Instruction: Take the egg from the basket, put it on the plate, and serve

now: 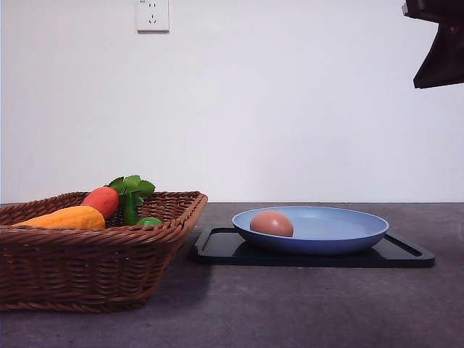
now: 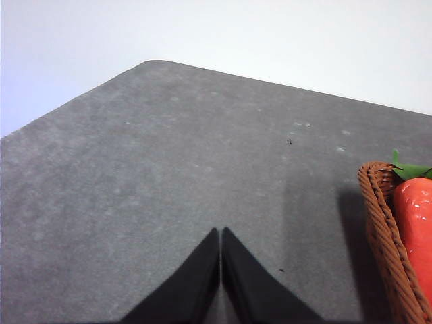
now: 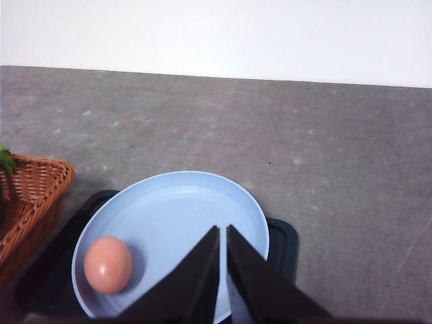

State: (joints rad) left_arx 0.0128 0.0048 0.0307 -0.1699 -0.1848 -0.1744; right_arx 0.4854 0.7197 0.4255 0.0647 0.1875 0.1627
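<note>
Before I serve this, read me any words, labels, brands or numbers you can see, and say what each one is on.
There is no readable text in these views.
Wall socket: slots alone, no lettering that I can make out.
Plate, egg, basket and black tray: no marks or labels visible.

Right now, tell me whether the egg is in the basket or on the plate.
On the plate: the egg rests inside its rim, apart from the basket.

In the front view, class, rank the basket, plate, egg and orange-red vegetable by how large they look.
1. basket, though it sits nearest the camera
2. plate
3 and 4. egg and orange-red vegetable look alike; the vegetable is partly hidden.
</note>
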